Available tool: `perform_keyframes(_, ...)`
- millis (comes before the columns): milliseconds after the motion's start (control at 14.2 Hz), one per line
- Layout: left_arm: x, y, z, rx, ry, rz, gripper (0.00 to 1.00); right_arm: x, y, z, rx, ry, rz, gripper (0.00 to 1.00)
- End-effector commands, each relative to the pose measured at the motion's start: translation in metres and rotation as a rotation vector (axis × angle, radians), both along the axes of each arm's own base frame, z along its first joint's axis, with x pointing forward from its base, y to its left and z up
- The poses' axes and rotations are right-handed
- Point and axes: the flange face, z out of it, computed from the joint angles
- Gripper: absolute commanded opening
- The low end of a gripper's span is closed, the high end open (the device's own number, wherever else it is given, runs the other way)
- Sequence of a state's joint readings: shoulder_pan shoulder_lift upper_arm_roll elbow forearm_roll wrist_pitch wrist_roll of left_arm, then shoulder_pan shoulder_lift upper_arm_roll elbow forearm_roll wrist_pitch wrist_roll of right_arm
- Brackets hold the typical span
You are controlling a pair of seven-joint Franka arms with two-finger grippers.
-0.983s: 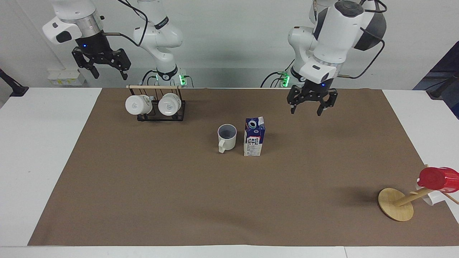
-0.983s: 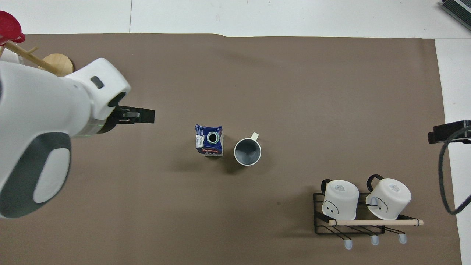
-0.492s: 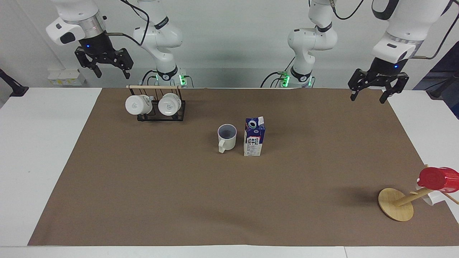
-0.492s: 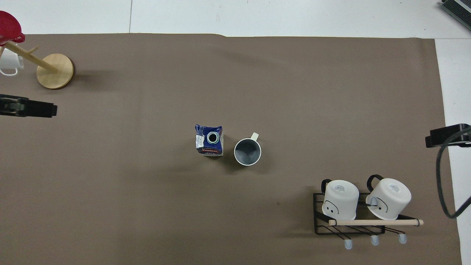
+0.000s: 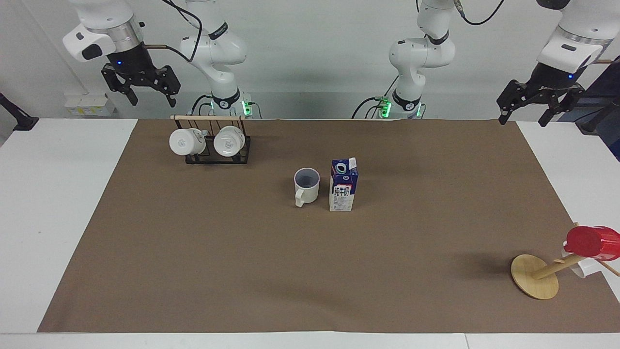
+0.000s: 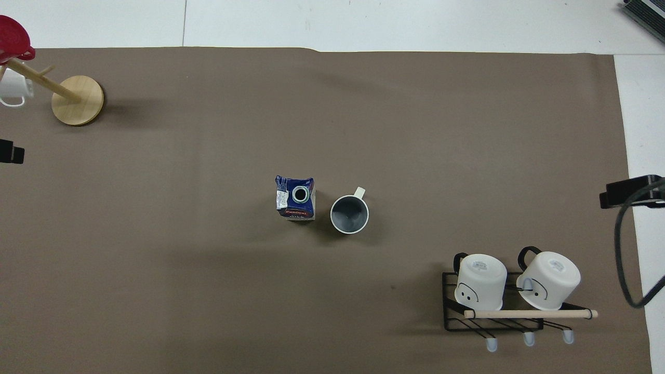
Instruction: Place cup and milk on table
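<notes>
The cream cup (image 5: 306,186) (image 6: 349,214) stands upright on the brown mat (image 5: 310,271) of the white table (image 5: 58,194), handle pointing away from the robots. The dark-blue and white milk (image 5: 343,186) (image 6: 296,198) stands upright right beside it, toward the left arm's end. My left gripper (image 5: 525,116) (image 6: 10,154) hangs open and empty, high over the mat's corner at the left arm's end. My right gripper (image 5: 151,101) (image 6: 628,192) is open and empty too, raised over the right arm's end by the mug rack. Neither gripper touches anything.
A black wire rack (image 5: 218,157) (image 6: 493,317) with a wooden bar holds two white mugs near the right arm's base. A tilted wooden mug tree (image 5: 535,281) (image 6: 78,99) carries a red cup (image 5: 593,242) and a white mug at the left arm's end.
My left arm has swung up and away from over the mat beside the milk to the left arm's end of the table. The right gripper has barely shifted. Cup and milk stay put.
</notes>
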State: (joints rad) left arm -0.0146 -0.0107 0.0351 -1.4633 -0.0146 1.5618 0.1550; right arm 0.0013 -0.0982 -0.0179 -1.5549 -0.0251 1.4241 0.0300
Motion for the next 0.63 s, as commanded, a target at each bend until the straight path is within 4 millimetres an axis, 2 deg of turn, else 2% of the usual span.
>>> perform_keyframes(0,-0.0020,0.0021,0.0079,0.010,0.023,-0.011,1.00,-0.0059,0.0037,0.0006,0.009,-0.010,0.013,1.00)
perform_keyframes(562,-0.0107,-0.0038,0.0032,0.008,0.042,-0.012,1.00,-0.0055,0.0037,0.0001,0.009,-0.011,0.011,1.00)
